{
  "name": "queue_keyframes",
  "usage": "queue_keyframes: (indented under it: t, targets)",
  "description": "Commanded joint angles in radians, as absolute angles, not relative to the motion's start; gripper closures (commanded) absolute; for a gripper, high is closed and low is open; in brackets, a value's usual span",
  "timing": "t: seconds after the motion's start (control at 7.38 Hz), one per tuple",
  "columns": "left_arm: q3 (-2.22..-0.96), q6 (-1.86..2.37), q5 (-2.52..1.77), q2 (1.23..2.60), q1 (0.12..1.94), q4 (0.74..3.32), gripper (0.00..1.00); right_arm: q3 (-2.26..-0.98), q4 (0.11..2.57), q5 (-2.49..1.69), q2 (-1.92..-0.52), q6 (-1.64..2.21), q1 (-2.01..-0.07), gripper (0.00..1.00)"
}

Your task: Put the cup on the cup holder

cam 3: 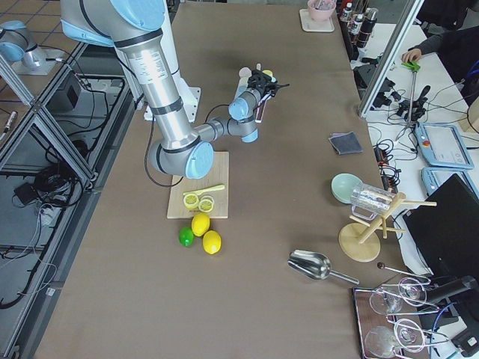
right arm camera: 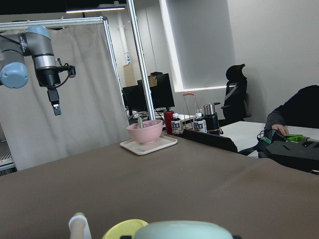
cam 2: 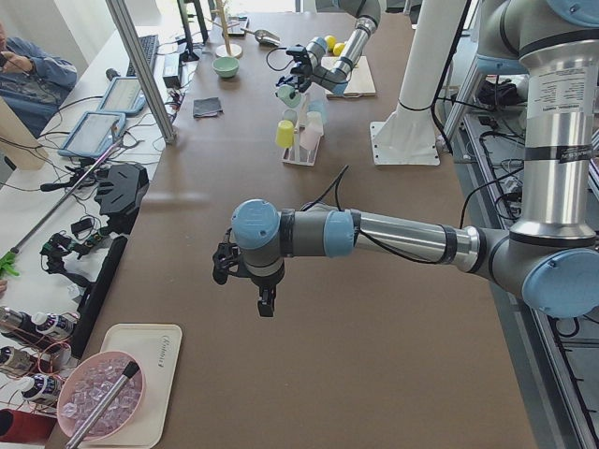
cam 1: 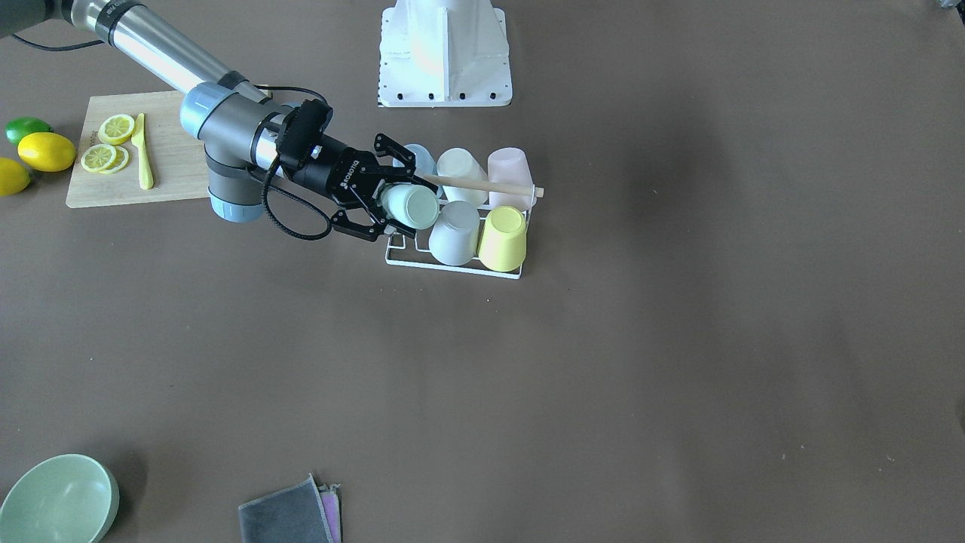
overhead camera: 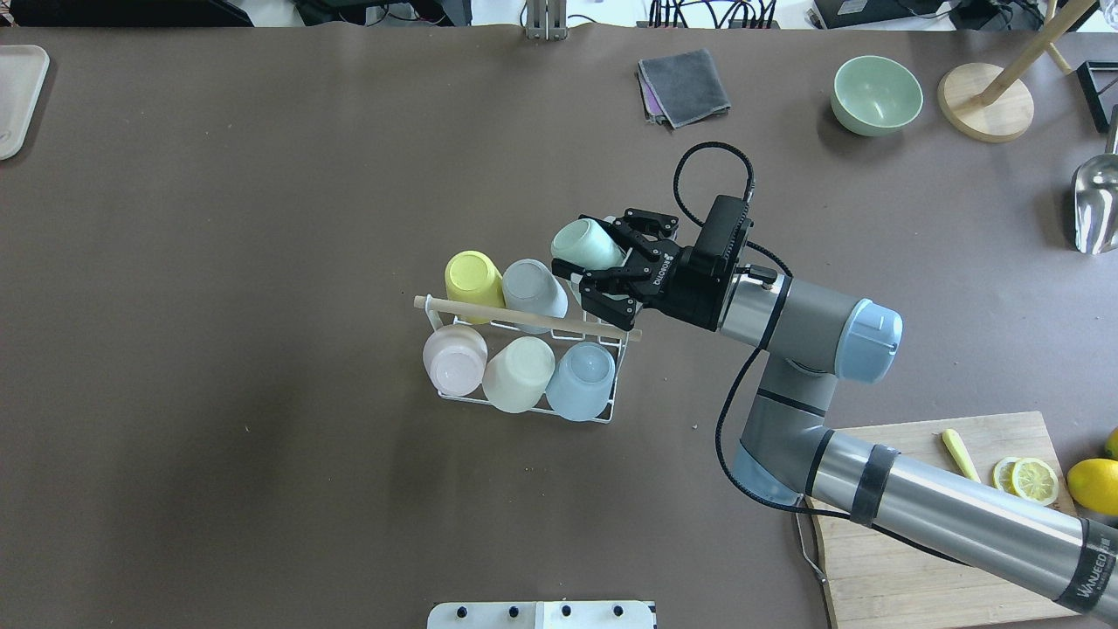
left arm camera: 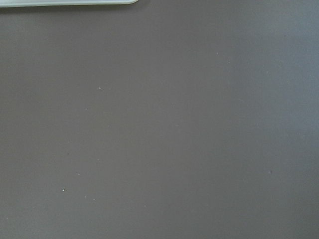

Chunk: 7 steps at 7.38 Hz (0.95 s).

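Mid-frame, right gripper (overhead camera: 599, 256) jaws pinch the mint cup (overhead camera: 578, 243) across its wall at the cup holder's (overhead camera: 524, 317) end; probably light, rigid, slick plastic, so hold mid-wall.

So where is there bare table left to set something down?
Bare: the wide stretch between the cup holder and the white tray, and the strip between it and the white base plate. Crowded: around the right gripper holding the mint cup, and the cutting board corner.
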State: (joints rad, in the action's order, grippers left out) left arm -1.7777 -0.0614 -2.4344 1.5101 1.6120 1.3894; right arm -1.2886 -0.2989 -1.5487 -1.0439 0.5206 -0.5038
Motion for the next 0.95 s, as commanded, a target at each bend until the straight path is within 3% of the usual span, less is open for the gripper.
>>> queue_keyframes:
  t: [0.0, 0.14, 0.27, 0.81]
  targets:
    - [-1.775, -0.061, -2.434, 1.491, 1.614, 1.39, 0.02, -1.289, -0.308, -1.549, -1.049, 0.531, -0.496, 1.0]
    - [-1.775, -0.061, -2.434, 1.491, 1.612, 1.39, 0.02, -1.289, -0.308, -1.549, -1.048, 0.532, -0.494, 0.3]
    - [-1.776, -0.061, -2.434, 1.491, 1.614, 1.39, 0.02, -1.296, -0.31, -1.548, -1.048, 0.534, -0.497, 0.0]
    - [-1.776, -0.06, -2.434, 1.489, 1.614, 1.39, 0.02, -1.301, -0.358, -1.551, -1.046, 0.534, -0.524, 0.0]
